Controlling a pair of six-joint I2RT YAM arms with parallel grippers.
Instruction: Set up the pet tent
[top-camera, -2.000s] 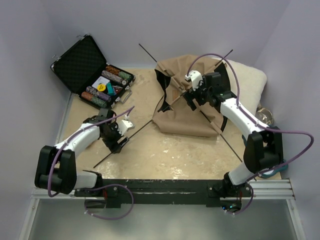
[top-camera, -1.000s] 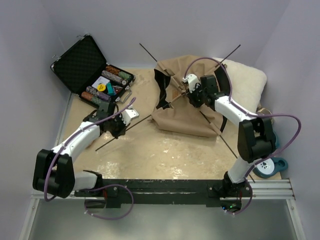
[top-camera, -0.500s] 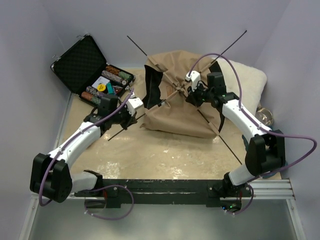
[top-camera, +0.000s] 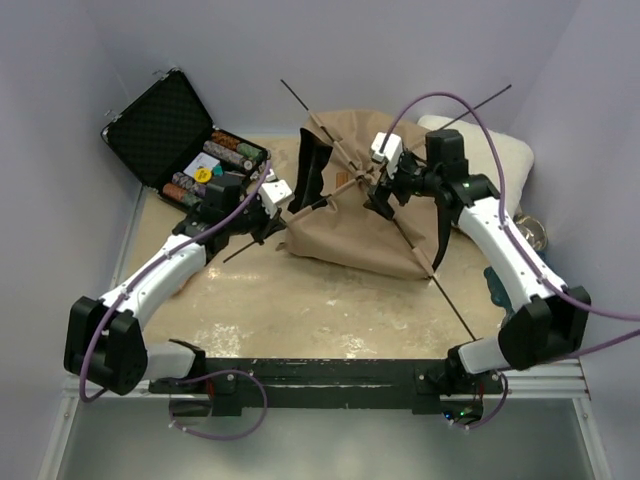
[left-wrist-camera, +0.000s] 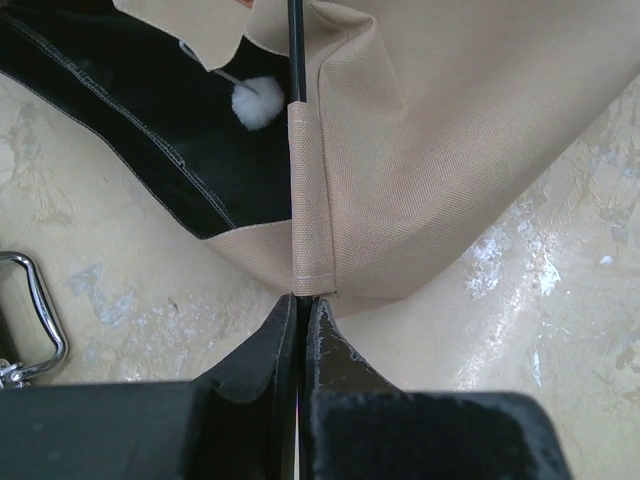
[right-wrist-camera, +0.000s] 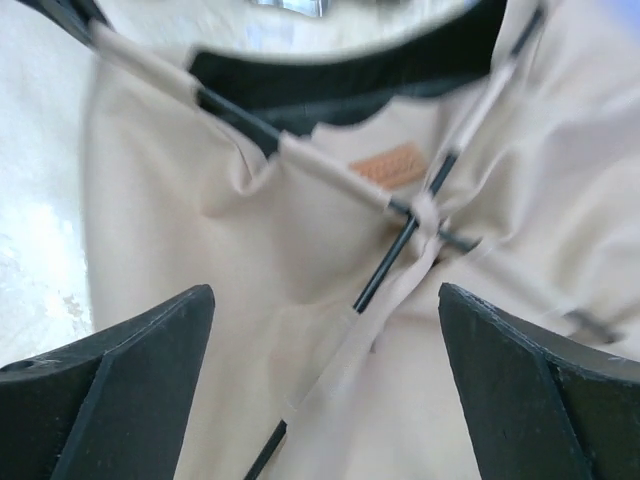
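Left wrist: left gripper (left-wrist-camera: 300, 302) pinches a pole (left-wrist-camera: 296, 50) into the pet tent (left-wrist-camera: 430, 150) sleeve (left-wrist-camera: 308, 200); right gripper (right-wrist-camera: 322, 300), open and empty, should next steady the crossing (right-wrist-camera: 412, 215).

Looks like a robotics lab test cell: blank lilac walls (top-camera: 60, 70) boxing in a scuffed beige tabletop (top-camera: 330, 300), aluminium extrusion rail (top-camera: 545, 378) along the near edge (purple cables (top-camera: 440, 96) looping loose overhead).

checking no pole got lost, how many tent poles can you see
2. One pole runs from back left over the pet tent to front right. The other pole crosses it, from back right to the left gripper. Fabric sleeves hide parts of both.
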